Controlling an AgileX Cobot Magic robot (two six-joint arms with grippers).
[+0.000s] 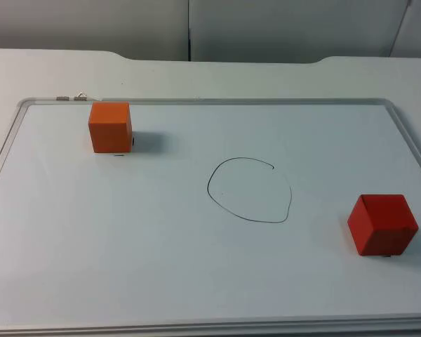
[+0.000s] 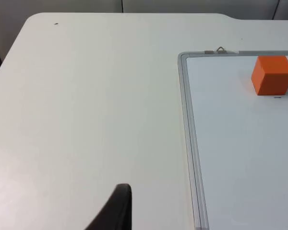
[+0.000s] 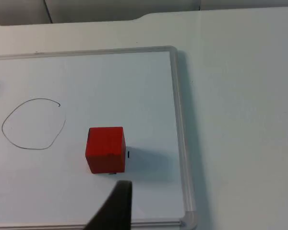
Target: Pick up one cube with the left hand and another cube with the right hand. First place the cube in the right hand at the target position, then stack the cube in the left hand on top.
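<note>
An orange cube [image 1: 110,126] stands at the far left of the whiteboard [image 1: 196,101]. A red cube [image 1: 382,225] stands near the board's right edge. Between them a hand-drawn black circle [image 1: 250,189] marks the board's middle. My left gripper [image 2: 116,211] hangs over bare table outside the board's left frame, well away from the orange cube [image 2: 272,75]. My right gripper [image 3: 116,206] hovers high and well back from the red cube [image 3: 105,149], short of the board's near edge, with the circle [image 3: 33,123] off to one side. Nothing is held.
The whiteboard has a raised metal frame [image 2: 188,124] and small clips [image 1: 71,97] at its far left corner. White table [image 2: 86,96] surrounds it. A grey partition wall [image 1: 266,28] closes the back.
</note>
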